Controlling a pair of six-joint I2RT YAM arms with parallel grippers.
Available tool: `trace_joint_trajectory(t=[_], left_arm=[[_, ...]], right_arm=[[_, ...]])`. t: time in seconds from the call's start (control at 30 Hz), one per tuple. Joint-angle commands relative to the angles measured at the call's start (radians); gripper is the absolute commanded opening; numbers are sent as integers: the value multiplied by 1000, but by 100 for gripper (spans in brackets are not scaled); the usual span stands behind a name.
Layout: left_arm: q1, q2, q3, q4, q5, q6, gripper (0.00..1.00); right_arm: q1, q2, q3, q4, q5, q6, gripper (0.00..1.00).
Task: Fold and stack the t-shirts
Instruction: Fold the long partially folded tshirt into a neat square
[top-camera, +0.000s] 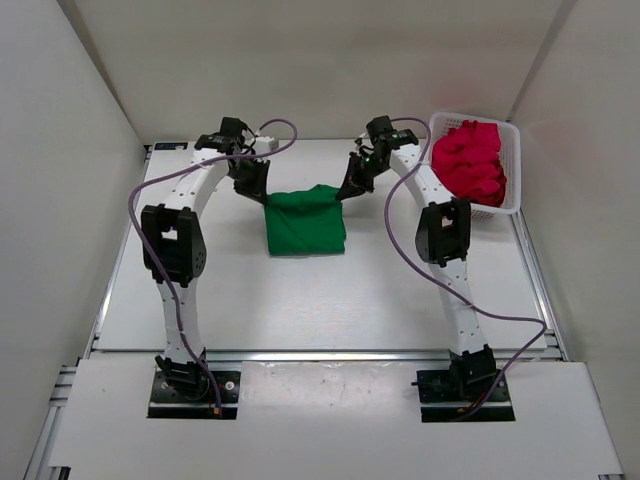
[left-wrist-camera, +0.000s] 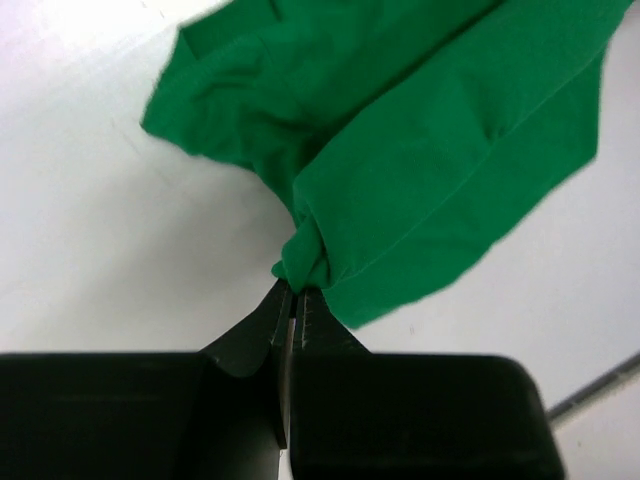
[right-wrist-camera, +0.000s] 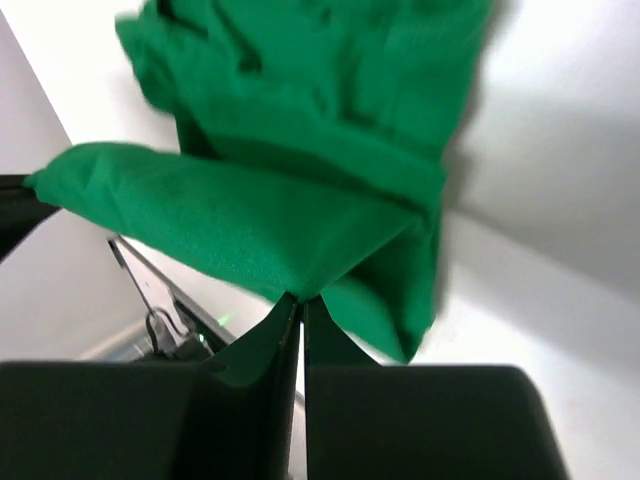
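Note:
A bright green t-shirt (top-camera: 305, 222) hangs folded between both arms at the table's middle back, its lower part resting on the table. My left gripper (top-camera: 264, 193) is shut on the shirt's upper left corner; in the left wrist view the cloth (left-wrist-camera: 420, 150) bunches at the fingertips (left-wrist-camera: 293, 297). My right gripper (top-camera: 346, 192) is shut on the upper right corner, with the green cloth (right-wrist-camera: 300, 180) pinched at its tips (right-wrist-camera: 302, 300). Red t-shirts (top-camera: 472, 160) lie crumpled in the basket at the back right.
The white mesh basket (top-camera: 510, 170) stands at the back right beside the right arm. White walls close in the table (top-camera: 330, 300) on the left, back and right. Purple cables loop off both arms.

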Motion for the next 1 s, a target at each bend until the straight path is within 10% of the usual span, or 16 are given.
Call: trace_joint_trajectory(t=[0.0, 0.2, 0.37, 0.5, 0.7, 0.97], left_arm=[[-4, 24, 67, 94, -15, -45, 4], [9, 93, 102, 195, -117, -100, 37], [16, 131, 202, 211, -231, -91, 64], [3, 62, 123, 235, -205, -59, 61], [-62, -82, -158, 353, -144, -1, 41], [-54, 102, 9, 295, -113, -54, 43]], right_arm=[[-38, 33, 81, 125, -45, 86, 5], [-75, 110, 152, 222, -47, 179, 40], [-78, 118, 264, 143, 36, 124, 35], [-35, 76, 278, 4, 148, 28, 0], [34, 82, 256, -38, 171, -61, 0], [26, 154, 236, 33, 124, 5, 0]])
